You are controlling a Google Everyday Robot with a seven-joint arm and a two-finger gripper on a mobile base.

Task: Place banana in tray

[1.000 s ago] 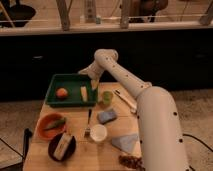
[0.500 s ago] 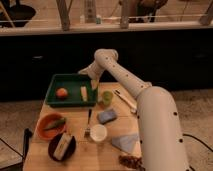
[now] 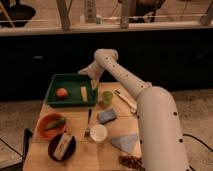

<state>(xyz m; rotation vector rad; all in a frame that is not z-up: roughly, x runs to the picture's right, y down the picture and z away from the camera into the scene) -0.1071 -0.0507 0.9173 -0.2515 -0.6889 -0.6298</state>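
The dark green tray (image 3: pixel 70 80) sits at the back left of the wooden table. The small pale yellow banana (image 3: pixel 84 93) lies inside the tray, right of the middle, next to a round orange fruit (image 3: pixel 61 92). My white arm reaches from the lower right across the table to the tray's right rim. My gripper (image 3: pixel 91 80) is at the tray's back right corner, just above and right of the banana.
A green cup (image 3: pixel 107 97) stands right of the tray. An orange bowl (image 3: pixel 50 126) holds a green vegetable. A black bowl (image 3: pixel 62 146) holds a cream block. A white cup (image 3: pixel 98 133), a fork (image 3: pixel 88 121), blue sponge (image 3: pixel 107 116) and blue cloth (image 3: pixel 125 142) lie in front.
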